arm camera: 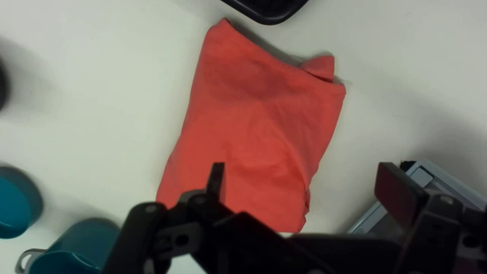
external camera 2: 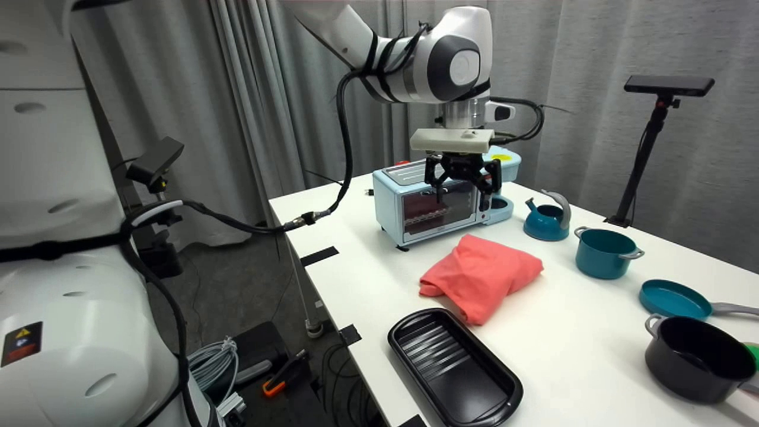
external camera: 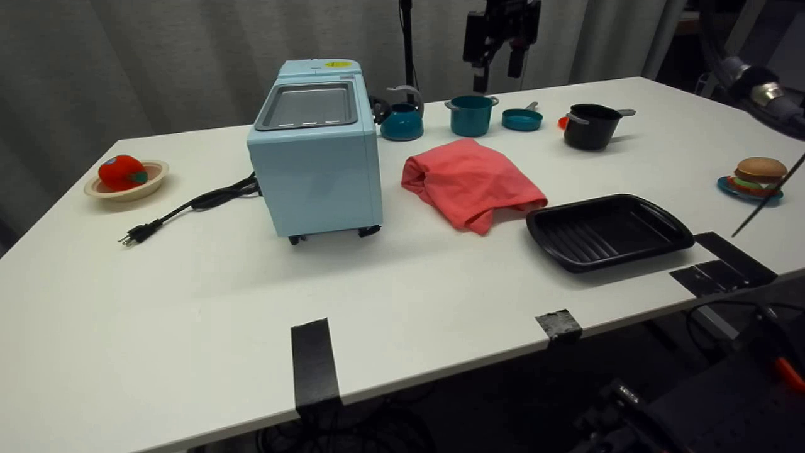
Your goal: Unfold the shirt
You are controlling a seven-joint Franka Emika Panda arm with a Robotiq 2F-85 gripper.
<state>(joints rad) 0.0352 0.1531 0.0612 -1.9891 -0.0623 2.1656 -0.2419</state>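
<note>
Hovering wide-spread above the tabletop (external camera: 207, 289), the hand (external camera 2: 461, 198) is holding nothing. Below it, the rumpled coral-red shirt (arm camera: 258, 114) is lying between the light-blue toaster oven (external camera: 317, 170) and the black ridged baking tray (external camera 2: 456, 370); in the wrist view its long axis is running away from the hand towards the tray, so the next move is probably calling for a descent.
</note>
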